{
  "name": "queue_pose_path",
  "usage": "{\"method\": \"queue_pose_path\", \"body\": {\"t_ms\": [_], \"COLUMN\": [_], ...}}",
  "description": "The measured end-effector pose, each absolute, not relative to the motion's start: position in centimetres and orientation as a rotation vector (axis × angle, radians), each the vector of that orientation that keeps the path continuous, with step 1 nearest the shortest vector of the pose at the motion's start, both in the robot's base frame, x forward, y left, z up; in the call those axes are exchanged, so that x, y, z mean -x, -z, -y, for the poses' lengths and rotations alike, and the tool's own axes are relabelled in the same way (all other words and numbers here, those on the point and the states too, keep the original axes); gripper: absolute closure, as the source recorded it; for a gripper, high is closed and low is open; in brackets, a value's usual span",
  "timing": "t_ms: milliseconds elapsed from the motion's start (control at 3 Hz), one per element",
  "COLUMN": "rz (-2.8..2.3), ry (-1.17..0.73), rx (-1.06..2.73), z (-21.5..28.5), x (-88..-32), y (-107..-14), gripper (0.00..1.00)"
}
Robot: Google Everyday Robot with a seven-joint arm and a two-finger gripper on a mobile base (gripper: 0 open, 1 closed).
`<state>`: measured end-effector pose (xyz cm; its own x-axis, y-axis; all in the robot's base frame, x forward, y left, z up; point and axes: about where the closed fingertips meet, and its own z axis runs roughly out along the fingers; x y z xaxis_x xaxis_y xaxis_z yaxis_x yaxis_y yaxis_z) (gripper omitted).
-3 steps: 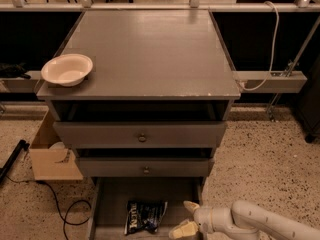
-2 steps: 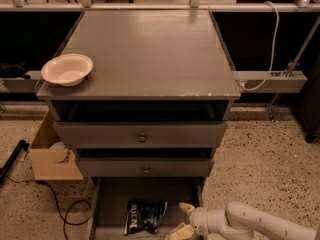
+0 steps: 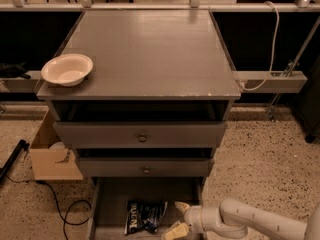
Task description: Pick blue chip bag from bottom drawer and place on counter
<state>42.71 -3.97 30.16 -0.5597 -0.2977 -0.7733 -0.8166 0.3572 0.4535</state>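
The blue chip bag [image 3: 145, 216] is laid flat in the open bottom drawer [image 3: 114, 200], and the pincer [image 3: 178, 219] is held low just beside it, spread and empty, seemingly so that the bag can be straddled before the counter [image 3: 150, 49] is reached.

White gripper [image 3: 178, 219] with pale yellow fingers [image 3: 176, 230] parted over the grey bottom drawer [image 3: 107, 204]; just left of them, dark blue chip bag [image 3: 145, 216] with white lettering; beyond, grey counter [image 3: 150, 49], cream bowl [image 3: 67, 69], speckled floor [image 3: 260, 159].
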Motion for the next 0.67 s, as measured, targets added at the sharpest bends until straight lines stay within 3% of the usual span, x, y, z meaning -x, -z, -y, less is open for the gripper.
{"method": "queue_pose_path", "body": {"t_ms": [667], "rz": [-2.011], "ry": [-1.063], "rx": [1.009], "z": [2.26], "x": [-44.30], "y": [-30.91], "gripper": [0.00]}}
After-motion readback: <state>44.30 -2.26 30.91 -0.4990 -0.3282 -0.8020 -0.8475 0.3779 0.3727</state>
